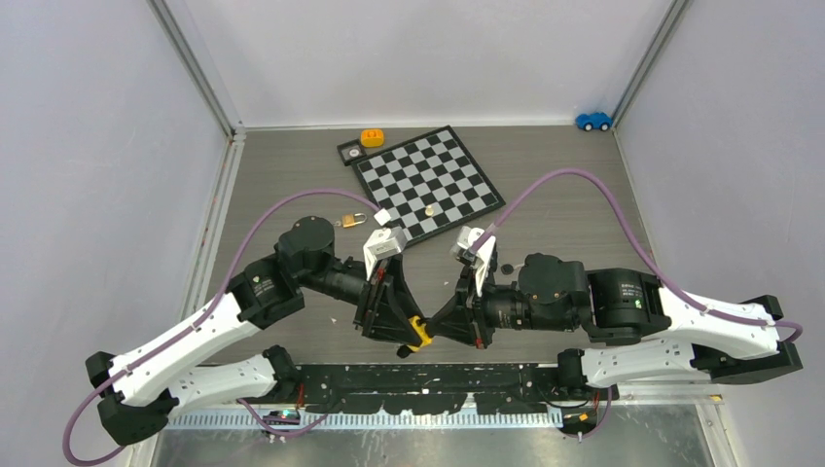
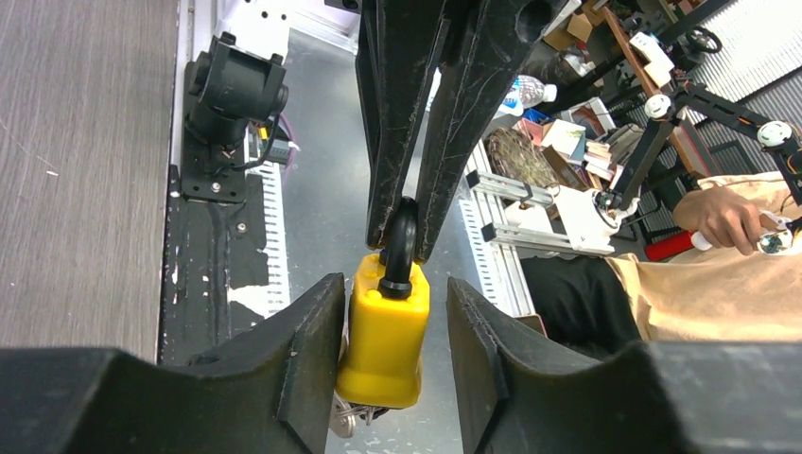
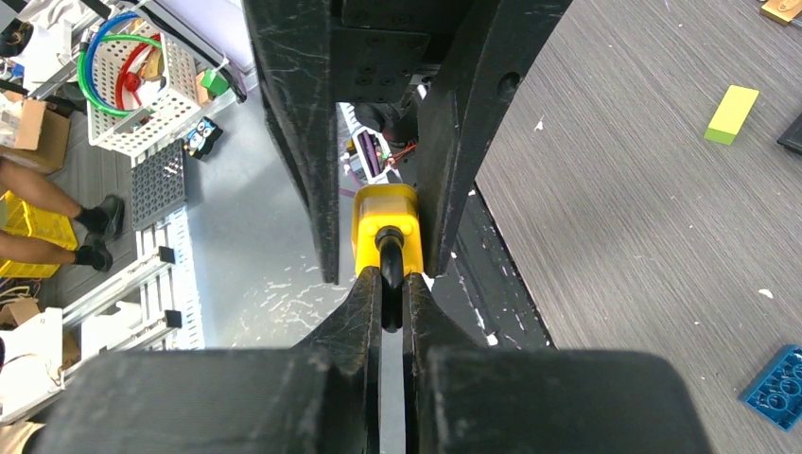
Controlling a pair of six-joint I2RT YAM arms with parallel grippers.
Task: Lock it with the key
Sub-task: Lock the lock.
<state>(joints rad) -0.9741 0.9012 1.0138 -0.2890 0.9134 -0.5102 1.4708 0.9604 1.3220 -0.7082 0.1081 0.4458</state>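
right hand point(image 3: 392, 288) pinching padlock point(image 2: 383, 345) shackle | left hand point(image 2: 395, 322) gaping round body | key point(image 2: 346, 417) hanging at base: tiny, stiff, probably slick, likely needing a bow pinch

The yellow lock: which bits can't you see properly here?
- Top view: the yellow padlock is tiny, mostly covered by the left gripper and right gripper.
- Left wrist view: the key is half behind a finger; in the keyhole or not, unclear.
- Right wrist view: keyhole end hidden behind the padlock's body.
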